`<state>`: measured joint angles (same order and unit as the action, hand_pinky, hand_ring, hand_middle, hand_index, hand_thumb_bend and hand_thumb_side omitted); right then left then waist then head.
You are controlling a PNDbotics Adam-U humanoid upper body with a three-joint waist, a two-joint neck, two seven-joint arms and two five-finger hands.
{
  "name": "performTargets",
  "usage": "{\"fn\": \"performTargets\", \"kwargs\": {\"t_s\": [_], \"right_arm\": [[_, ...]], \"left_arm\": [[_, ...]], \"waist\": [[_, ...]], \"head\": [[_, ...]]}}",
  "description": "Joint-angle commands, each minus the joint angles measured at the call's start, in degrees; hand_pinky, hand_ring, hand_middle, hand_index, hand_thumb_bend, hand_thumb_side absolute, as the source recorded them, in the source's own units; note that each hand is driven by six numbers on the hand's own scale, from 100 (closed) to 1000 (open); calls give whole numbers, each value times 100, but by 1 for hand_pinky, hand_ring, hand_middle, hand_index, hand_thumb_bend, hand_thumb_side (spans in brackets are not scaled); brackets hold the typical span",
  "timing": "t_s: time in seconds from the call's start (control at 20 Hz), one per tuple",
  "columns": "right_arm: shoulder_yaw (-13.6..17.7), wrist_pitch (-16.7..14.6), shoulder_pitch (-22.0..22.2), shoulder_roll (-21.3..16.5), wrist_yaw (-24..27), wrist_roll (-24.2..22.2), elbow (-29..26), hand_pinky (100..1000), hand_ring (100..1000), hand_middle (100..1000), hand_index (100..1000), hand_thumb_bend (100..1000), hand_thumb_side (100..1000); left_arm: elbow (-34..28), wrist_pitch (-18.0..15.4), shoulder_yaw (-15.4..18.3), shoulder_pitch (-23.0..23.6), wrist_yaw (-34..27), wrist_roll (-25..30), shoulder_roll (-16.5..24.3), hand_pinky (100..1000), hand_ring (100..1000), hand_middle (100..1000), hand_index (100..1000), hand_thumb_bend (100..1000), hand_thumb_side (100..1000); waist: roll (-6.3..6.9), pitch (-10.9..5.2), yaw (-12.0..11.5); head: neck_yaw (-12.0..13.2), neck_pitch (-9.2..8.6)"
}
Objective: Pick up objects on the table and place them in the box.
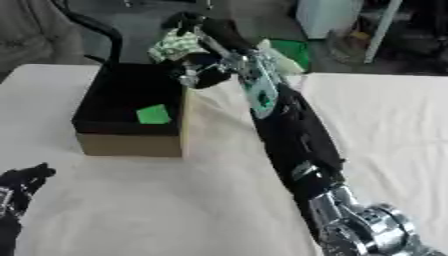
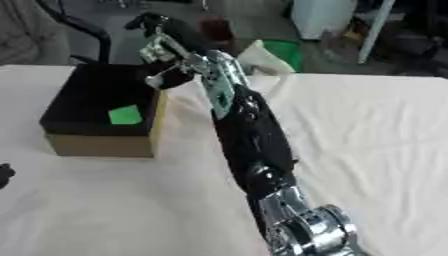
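Your right hand point(image 1: 194, 62) is curled round a pale, green-patterned object point(image 1: 178, 46), held above the far right corner of the box point(image 1: 131, 135). Bring it further over the box's dark interior, where a green piece point(image 1: 154, 114) already lies, before you uncurl.

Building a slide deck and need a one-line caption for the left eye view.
Right hand holds a green-and-white patterned object above the black-lined box, which already contains a green square.
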<state>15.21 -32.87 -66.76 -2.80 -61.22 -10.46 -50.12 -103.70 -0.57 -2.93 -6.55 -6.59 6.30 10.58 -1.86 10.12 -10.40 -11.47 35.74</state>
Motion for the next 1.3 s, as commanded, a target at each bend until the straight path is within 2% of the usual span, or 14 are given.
{"fn": "performTargets", "kwargs": {"t_s": [0.05, 0.25, 0.35, 0.7, 0.85, 1.1, 1.3], "right_arm": [[28, 96, -83, -460, 394, 34, -70, 857, 757, 826, 886, 324, 100], [-35, 52, 76, -1055, 857, 122, 107, 853, 752, 819, 884, 308, 100], [-50, 20, 204, -1384, 1074, 164, 211, 854, 748, 816, 884, 259, 100], [12, -12, 825, -2389, 1800, 280, 511, 855, 747, 812, 885, 199, 100], [175, 102, 1167, -2783, 2002, 448, 562, 858, 748, 811, 883, 165, 100], [597, 496, 1807, -3371, 2389, 875, 611, 860, 736, 798, 874, 100, 100], [905, 725, 2342, -3697, 2876, 1222, 710, 863, 729, 790, 868, 100, 119]], "left_arm": [[-57, -12, 45, -11, -9, -33, 66, 1000, 951, 668, 711, 100, 807], [-53, -16, 68, 18, -5, -57, 79, 1000, 951, 668, 711, 100, 805], [-51, -17, 79, 33, -4, -68, 86, 1000, 951, 668, 711, 100, 805], [-43, -26, 122, 91, -1, -118, 121, 1000, 950, 666, 710, 100, 802], [-38, -30, 141, 117, 0, -138, 141, 1000, 950, 666, 710, 100, 800], [-17, -30, 192, 181, 11, -190, 176, 1000, 950, 666, 710, 100, 802], [2, -28, 229, 231, 31, -228, 195, 1000, 950, 665, 709, 100, 802]], "waist": [[45, -119, 44], [54, -151, 147], [56, -168, 210], [57, -239, 443], [50, -278, 563], [15, -350, 795], [-13, -399, 989]], "head": [[46, 19], [87, 22], [117, 22], [189, 62], [232, 87], [316, 151], [393, 216]]}}
